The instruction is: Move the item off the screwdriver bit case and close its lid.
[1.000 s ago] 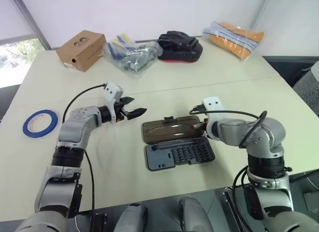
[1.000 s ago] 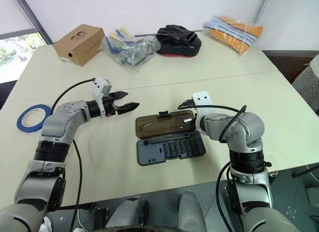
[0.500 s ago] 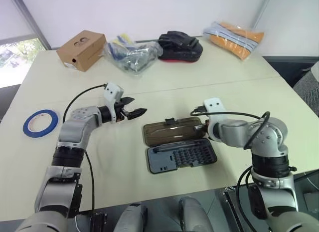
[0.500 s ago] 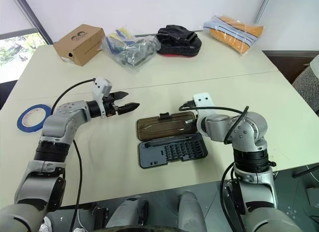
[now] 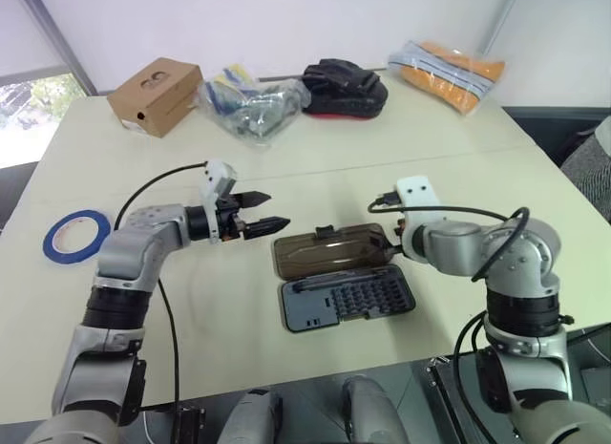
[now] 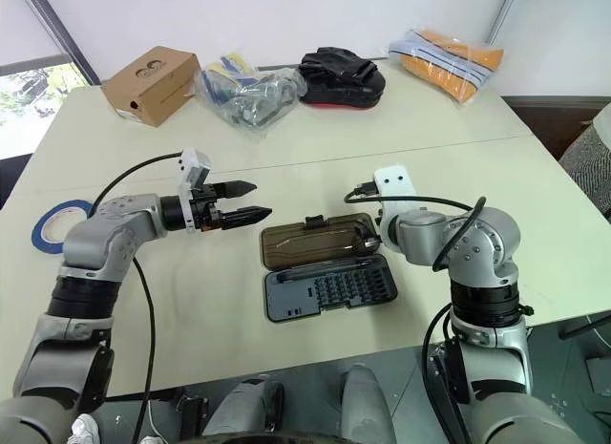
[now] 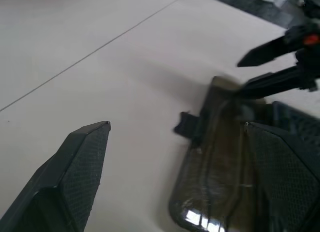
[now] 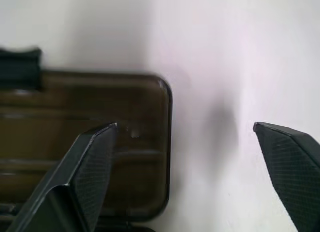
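**Case lying open, both my grippers spread wide**

The screwdriver bit case [image 5: 346, 302] lies open near the table's [image 5: 382, 167] near edge, its smoky lid [image 5: 330, 250] flat on the far side of the bit tray, the black latch [image 5: 325, 232] at the lid's far edge. My right gripper [image 8: 185, 142] hangs over the lid's right end, fingers spread wide and holding nothing. My left gripper [image 5: 260, 212] hovers just left of the lid, pointing right, fingers also wide and empty. The blue tape roll [image 5: 76, 232] lies flat at the far left of the table, well apart from the case. A cardboard box [image 5: 156, 95] and a black-and-red pouch [image 5: 346, 88] sit along the far edge.
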Robot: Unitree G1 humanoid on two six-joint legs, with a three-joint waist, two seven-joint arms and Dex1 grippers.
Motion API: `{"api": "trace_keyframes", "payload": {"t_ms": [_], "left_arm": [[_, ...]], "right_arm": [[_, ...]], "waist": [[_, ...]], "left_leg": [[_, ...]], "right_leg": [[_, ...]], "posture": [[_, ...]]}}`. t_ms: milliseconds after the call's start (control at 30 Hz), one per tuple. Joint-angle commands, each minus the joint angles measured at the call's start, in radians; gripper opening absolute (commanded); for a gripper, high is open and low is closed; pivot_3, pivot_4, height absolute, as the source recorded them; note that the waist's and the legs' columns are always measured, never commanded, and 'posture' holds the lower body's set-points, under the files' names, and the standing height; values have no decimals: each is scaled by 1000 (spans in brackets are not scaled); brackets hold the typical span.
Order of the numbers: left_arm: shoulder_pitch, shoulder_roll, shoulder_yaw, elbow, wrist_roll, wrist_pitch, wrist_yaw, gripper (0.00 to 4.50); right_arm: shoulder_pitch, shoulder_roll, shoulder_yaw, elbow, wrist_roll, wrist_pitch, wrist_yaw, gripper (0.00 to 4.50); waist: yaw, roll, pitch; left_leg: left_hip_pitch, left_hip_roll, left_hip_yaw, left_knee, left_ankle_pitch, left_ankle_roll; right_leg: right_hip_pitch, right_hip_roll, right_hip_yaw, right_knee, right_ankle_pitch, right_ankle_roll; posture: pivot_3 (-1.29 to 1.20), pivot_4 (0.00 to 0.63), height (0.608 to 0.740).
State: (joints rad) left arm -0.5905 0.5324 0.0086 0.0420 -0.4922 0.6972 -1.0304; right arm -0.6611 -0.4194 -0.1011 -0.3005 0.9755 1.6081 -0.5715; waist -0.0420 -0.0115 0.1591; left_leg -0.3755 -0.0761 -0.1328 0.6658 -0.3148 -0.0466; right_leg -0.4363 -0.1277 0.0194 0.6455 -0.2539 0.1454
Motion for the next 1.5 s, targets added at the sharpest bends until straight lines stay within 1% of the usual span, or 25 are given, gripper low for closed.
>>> {"api": "trace_keyframes", "payload": {"t_ms": [33,100,200,400,633,900,933,967,1000,1033,1067,1100,1200,1233,1400,1500], "left_arm": [[2,41,-10,-105,-74,51,-76,4500],[-2,51,-36,-118,-68,45,-98,4500],[-17,40,-61,-103,-57,29,-101,4500],[-21,21,-67,-97,-75,27,-109,4500],[-6,31,-81,-123,-86,67,-116,4500],[18,40,-83,-158,-99,68,-126,4500],[20,42,-77,-166,-112,74,-131,4098],[22,44,-74,-171,-122,79,-134,3983],[22,46,-72,-176,-132,86,-138,3659],[25,54,-73,-187,-141,95,-149,3223],[27,64,-78,-200,-151,106,-161,2600],[29,74,-82,-211,-161,113,-175,2173],[42,103,-101,-248,-192,129,-231,479],[45,111,-108,-256,-198,131,-245,55],[83,185,-190,-275,-155,69,-362,55],[107,205,-256,-234,-86,-8,-407,55]], "right_arm": [[-37,3,-36,-61,-49,6,45,4487],[-42,10,-42,-64,-78,6,62,4487],[-42,20,-47,-67,-123,6,86,4487],[-35,34,-46,-85,-204,6,138,4487],[-25,50,-36,-104,-273,6,191,4487],[-27,47,-25,-109,-332,6,250,4487],[-27,47,-24,-111,-338,6,257,4500],[-27,47,-23,-113,-344,6,263,4500],[-27,46,-21,-113,-350,6,270,4500],[-28,45,-19,-116,-358,6,278,4500],[-29,43,-17,-117,-365,6,286,4500],[-31,40,-15,-118,-372,6,295,4500],[-40,12,15,-135,-407,-10,347,4500],[-40,3,25,-137,-416,-20,365,4500],[7,-84,124,-150,-473,-275,528,4500],[8,-107,138,-108,-453,-340,656,4500]], "waist": [[-1,0,0],[0,0,0],[0,0,0],[-1,0,0],[0,0,0],[0,0,0],[0,0,0],[0,0,0],[0,0,0],[0,0,0],[0,0,0],[-1,0,0],[-1,1,0],[-1,1,0],[-1,1,1],[-1,1,1]], "left_leg": [[0,0,0,0,0,0],[0,0,0,0,0,0],[0,0,0,0,0,0],[0,0,0,0,0,0],[0,0,0,0,0,0],[0,0,0,0,0,0],[0,0,0,0,0,0],[0,0,0,0,0,0],[0,0,0,0,0,0],[0,0,0,0,0,0],[0,0,0,0,0,0],[0,0,0,0,0,0],[0,0,0,0,0,0],[0,0,0,0,0,0],[0,0,2,-1,0,0],[0,1,2,-1,0,1]], "right_leg": [[0,0,0,0,0,0],[0,0,0,0,0,0],[0,0,0,0,0,0],[0,0,0,0,0,0],[0,0,0,0,0,0],[0,0,0,0,0,0],[0,0,0,0,0,0],[0,0,0,-1,0,0],[0,0,0,-1,0,0],[0,0,0,-1,0,0],[0,0,0,0,0,0],[0,0,0,0,0,0],[0,0,0,-1,0,0],[0,0,0,-1,0,0],[0,1,0,-5,0,0],[1,1,0,-7,0,0]], "posture": [[0,150,740],[0,150,740],[0,150,740],[0,150,740],[0,150,740],[0,150,740],[0,150,740],[0,150,740],[0,150,740],[0,150,740],[0,150,740],[0,150,740],[0,150,740],[0,150,740],[0,150,740],[0,150,740]]}}
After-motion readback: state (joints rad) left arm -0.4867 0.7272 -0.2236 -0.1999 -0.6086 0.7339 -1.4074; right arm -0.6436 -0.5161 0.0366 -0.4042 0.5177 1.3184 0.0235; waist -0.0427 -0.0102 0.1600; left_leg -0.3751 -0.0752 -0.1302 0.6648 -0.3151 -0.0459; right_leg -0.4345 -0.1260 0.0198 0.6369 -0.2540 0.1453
